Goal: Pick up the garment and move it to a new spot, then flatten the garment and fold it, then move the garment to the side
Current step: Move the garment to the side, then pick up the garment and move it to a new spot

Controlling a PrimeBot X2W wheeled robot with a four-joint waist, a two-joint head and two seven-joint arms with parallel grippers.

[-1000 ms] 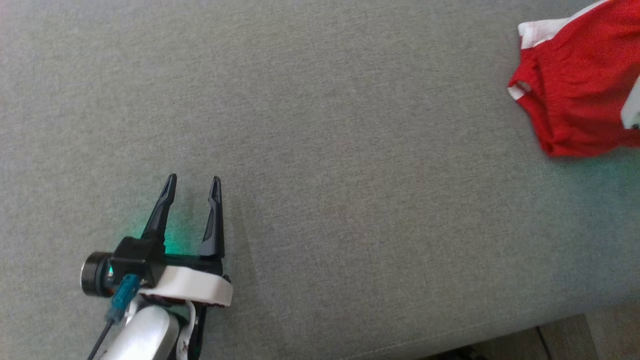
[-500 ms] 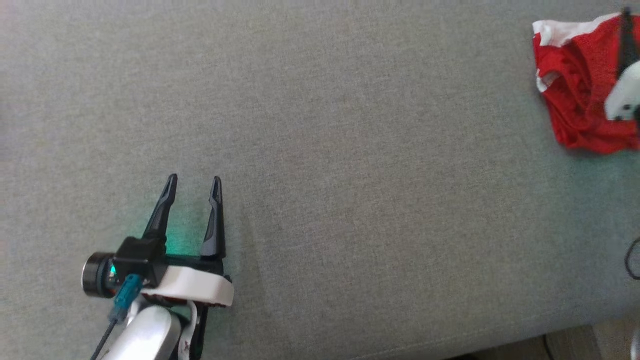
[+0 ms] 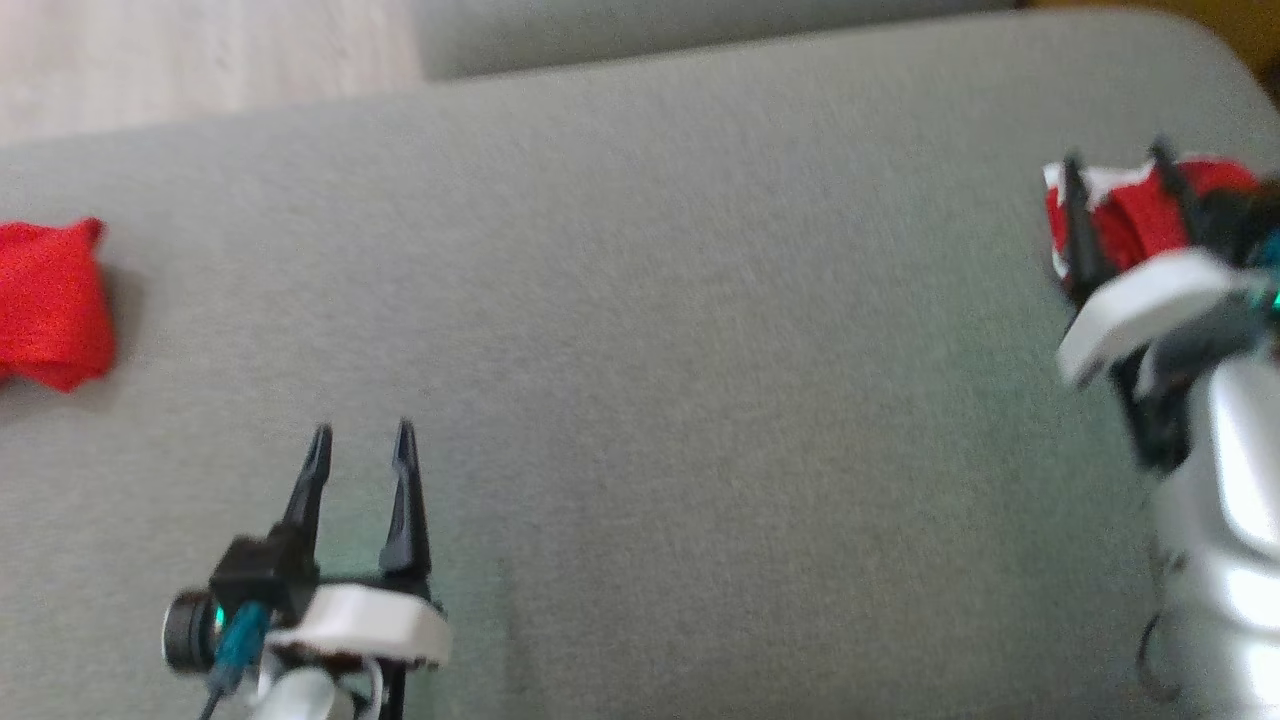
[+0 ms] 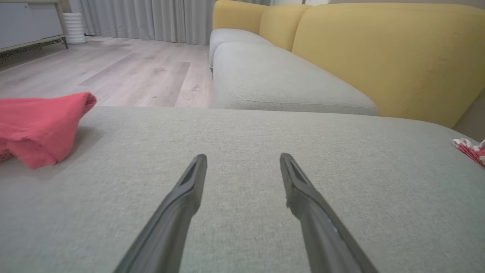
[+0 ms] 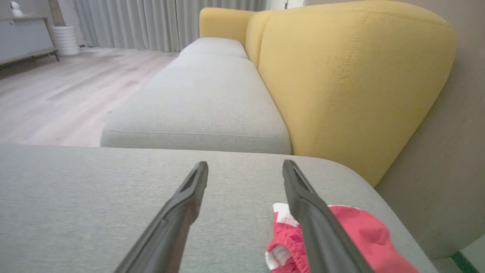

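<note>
While hovering splayed over garment (image 5: 360, 231) at right end of cushion (image 3: 640, 350), probably side-placing step: raise right gripper (image 5: 245, 163) clear; left gripper (image 3: 362, 430) splayed too

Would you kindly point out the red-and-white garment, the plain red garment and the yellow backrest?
red-and-white garment (image 5: 367, 235): right wrist view, its red body.
plain red garment (image 4: 38, 125): left wrist view, its middle.
yellow backrest (image 5: 341, 83): right wrist view, its front face.

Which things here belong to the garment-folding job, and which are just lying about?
Job: red-and-white garment; right gripper, open by it; grey cushion it lies on.
Lying about: plain red cloth at the cushion's left, probably; yellow sofa back; wooden floor.
</note>
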